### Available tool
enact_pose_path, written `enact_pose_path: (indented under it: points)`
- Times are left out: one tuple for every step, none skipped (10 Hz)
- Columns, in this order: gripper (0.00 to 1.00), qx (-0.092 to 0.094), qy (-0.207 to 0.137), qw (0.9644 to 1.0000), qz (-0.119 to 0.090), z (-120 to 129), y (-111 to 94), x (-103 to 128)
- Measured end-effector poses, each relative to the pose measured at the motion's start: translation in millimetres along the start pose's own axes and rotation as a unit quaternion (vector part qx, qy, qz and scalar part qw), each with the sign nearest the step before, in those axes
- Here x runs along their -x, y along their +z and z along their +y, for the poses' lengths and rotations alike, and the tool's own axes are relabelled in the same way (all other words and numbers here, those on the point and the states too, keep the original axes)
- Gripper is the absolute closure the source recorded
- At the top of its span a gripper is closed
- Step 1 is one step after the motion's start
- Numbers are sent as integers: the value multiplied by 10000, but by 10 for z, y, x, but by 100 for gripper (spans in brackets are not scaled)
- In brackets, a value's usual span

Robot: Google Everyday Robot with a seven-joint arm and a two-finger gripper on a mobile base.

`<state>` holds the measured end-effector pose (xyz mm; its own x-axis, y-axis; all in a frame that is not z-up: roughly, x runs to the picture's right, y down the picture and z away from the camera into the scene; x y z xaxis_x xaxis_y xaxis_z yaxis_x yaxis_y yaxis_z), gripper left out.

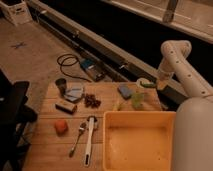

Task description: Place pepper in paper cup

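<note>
Pepper (148,85) lying dark green across rim of white paper cup (143,83) at table's (50,142) far right edge. Gripper (161,83) just beside it, pointing down from bent white arm (175,60). Large yellow bin (137,142) nearby, empty.

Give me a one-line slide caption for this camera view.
Robot gripper at the wooden table's far right corner, with the pepper over the paper cup, behind a yellow bin.

Tool (161,84) beside paper cup (143,83)
</note>
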<state>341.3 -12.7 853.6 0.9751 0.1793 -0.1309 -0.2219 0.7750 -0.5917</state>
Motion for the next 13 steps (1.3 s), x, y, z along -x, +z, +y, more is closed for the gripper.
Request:
enact_pose_path:
  points:
    - [55, -9, -31, 10000, -7, -9, 0, 30]
    - [44, -19, -50, 10000, 2, -23, -4, 42]
    - [35, -32, -65, 10000, 17, -42, -15, 50]
    - [26, -56, -84, 9999, 35, -75, -30, 59]
    - [24, -79, -97, 9999, 47, -104, -46, 67]
    - [24, -89, -109, 9999, 58, -125, -65, 75]
    - [24, -93, -118, 9999, 64, -137, -76, 82]
    - [24, -105, -126, 9998, 69, -156, -92, 88]
    - [24, -111, -129, 9998, 72, -165, -101, 91]
    - [24, -107, -134, 9998, 75, -165, -102, 96]
    - [24, -120, -131, 9998, 74, -160, -122, 85]
    - [24, -168, -110, 9998, 54, -170, -143, 74]
    - [24, -278, -77, 9996, -39, -180, -216, 73]
